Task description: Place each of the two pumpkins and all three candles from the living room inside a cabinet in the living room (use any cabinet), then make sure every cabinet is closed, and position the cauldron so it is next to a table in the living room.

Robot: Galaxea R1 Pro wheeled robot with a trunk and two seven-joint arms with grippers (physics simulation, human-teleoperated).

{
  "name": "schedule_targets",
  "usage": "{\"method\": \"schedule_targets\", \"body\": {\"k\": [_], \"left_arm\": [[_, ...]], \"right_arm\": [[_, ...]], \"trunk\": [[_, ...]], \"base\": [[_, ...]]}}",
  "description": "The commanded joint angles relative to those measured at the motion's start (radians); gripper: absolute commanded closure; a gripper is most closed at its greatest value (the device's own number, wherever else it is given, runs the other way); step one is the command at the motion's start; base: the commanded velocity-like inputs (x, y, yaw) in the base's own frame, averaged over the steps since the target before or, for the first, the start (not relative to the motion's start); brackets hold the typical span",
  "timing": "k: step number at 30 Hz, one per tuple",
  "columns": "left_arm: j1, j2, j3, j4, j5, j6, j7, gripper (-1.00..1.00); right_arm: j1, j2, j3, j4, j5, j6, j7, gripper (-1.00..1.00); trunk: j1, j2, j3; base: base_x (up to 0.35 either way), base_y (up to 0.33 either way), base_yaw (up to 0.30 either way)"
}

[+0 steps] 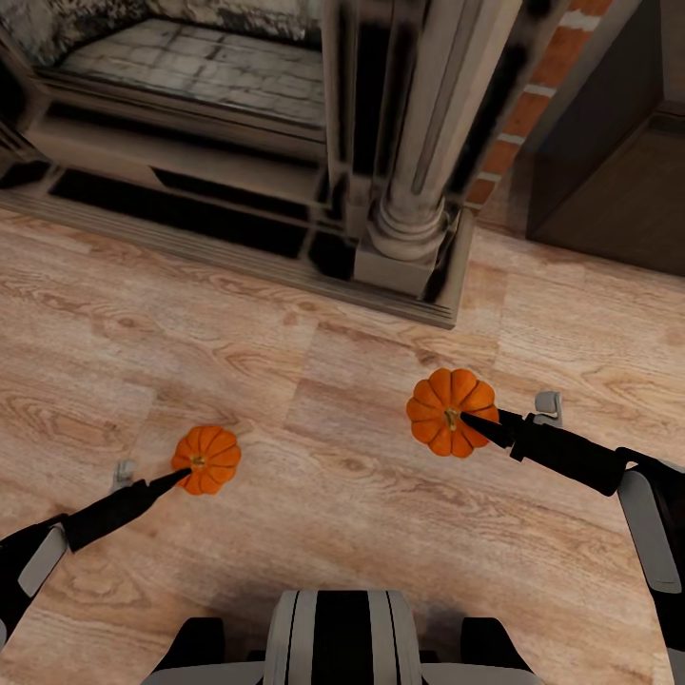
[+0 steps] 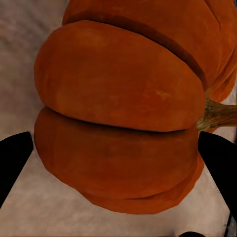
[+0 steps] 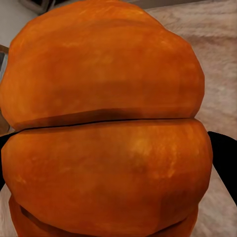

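Two ribbed orange pumpkins hang over the wooden floor. My left gripper (image 1: 183, 472) is shut on the smaller-looking left pumpkin (image 1: 211, 459), one finger lying over its top by the stem. My right gripper (image 1: 473, 421) is shut on the right pumpkin (image 1: 447, 409), which looks larger and nearer to the head camera. In the left wrist view the left pumpkin (image 2: 118, 118) sits between the black fingers (image 2: 14, 160), stem toward one of them. The right wrist view has the right pumpkin (image 3: 106, 123) up close, with a finger (image 3: 224, 158) at its edge. Candles and cauldron are out of view.
A stone fireplace hearth (image 1: 190, 76) with a column base (image 1: 409, 238) stands straight ahead, a brick strip (image 1: 533, 95) beside it. A dark-brown wooden unit (image 1: 618, 190) fills the far right; I cannot tell whether it is the cabinet. My base (image 1: 342, 637) is at the near edge.
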Motion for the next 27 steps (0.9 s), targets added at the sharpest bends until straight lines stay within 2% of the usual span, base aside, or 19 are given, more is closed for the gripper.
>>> {"method": "schedule_targets", "body": {"k": [1, 5, 8, 10, 12, 14, 15, 16, 18, 20, 22, 23, 25, 27], "left_arm": [[0.003, 0.0, 0.001, -0.009, 0.001, 0.006, -0.007, 1.0], [0.021, -0.003, -0.002, -0.062, 0.0, 0.019, -0.015, 1.0], [0.024, -0.015, -0.015, -0.076, 0.0, 0.029, -0.005, 1.0], [0.025, -0.021, -0.028, -0.113, 0.001, 0.058, -0.001, 1.0], [0.041, -0.04, -0.036, -0.215, -0.002, 0.132, 0.02, 1.0], [0.077, -0.057, -0.032, -0.352, 0.002, 0.226, 0.109, 1.0], [0.087, -0.06, -0.032, -0.39, 0.004, 0.248, 0.138, 1.0], [0.109, -0.072, -0.031, -0.473, 0.011, 0.291, 0.195, 1.0], [0.141, -0.124, -0.029, -0.625, 0.03, 0.36, 0.308, 1.0], [0.159, -0.19, -0.031, -0.731, 0.045, 0.407, 0.454, 1.0], [0.172, -0.256, -0.037, -0.808, 0.051, 0.446, 0.592, 1.0], [0.174, -0.271, -0.038, -0.823, 0.05, 0.458, 0.619, 1.0], [0.178, -0.316, -0.042, -0.862, 0.048, 0.496, 0.706, 1.0], [0.179, -0.338, -0.044, -0.876, 0.048, 0.512, 0.759, 1.0]], "right_arm": [[0.0, 0.0, -0.001, 0.0, -0.004, 0.006, 0.001, 1.0], [-0.002, 0.002, 0.001, 0.001, -0.004, 0.007, 0.001, 1.0], [-0.001, 0.005, 0.004, 0.001, -0.003, 0.007, -0.001, 1.0], [0.002, 0.003, 0.005, 0.001, -0.003, 0.009, -0.002, 1.0], [0.003, 0.004, 0.003, 0.001, -0.002, 0.014, -0.006, 1.0], [0.004, 0.006, 0.001, 0.001, 0.001, 0.053, -0.011, 1.0], [0.004, 0.006, 0.0, 0.001, 0.001, 0.067, -0.014, 1.0], [0.004, 0.004, -0.002, 0.001, 0.002, 0.09, -0.028, 1.0], [0.003, -0.002, -0.015, 0.001, 0.004, 0.114, -0.074, 1.0], [0.004, -0.007, -0.052, 0.001, 0.007, 0.124, -0.125, 1.0], [0.004, -0.026, -0.073, 0.001, 0.009, 0.134, -0.163, 1.0], [0.004, -0.035, -0.076, 0.001, 0.009, 0.136, -0.169, 1.0], [0.008, -0.082, -0.086, 0.001, 0.01, 0.142, -0.181, 1.0], [0.01, -0.108, -0.092, 0.001, 0.01, 0.146, -0.184, 1.0]], "trunk": [[0.0, 0.0, 0.0], [0.0, 0.0, 0.0], [-0.001, 0.001, 0.011], [-0.002, 0.001, 0.019], [-0.003, 0.001, 0.027], [-0.004, 0.002, 0.034], [-0.005, 0.002, 0.038], [-0.005, 0.002, 0.042], [-0.006, 0.003, 0.05], [-0.007, 0.003, 0.058], [-0.008, 0.004, 0.065], [-0.008, 0.004, 0.069], [-0.009, 0.004, 0.077], [-0.01, 0.005, 0.085]], "base": [[0.0, 0.0, 0.0], [0.0, 0.0, 0.0], [0.0, 0.0, 0.0], [0.0, 0.0, 0.0], [0.0, 0.0, 0.0], [0.0, 0.0, 0.0], [0.0, 0.0, 0.0], [0.0, 0.0, 0.0], [0.0, 0.0, -0.003], [0.0, 0.0, -0.101], [0.0, 0.0, -0.199], [0.0, 0.0, -0.225], [0.0, 0.0, -0.245], [0.0, 0.0, -0.256]]}}
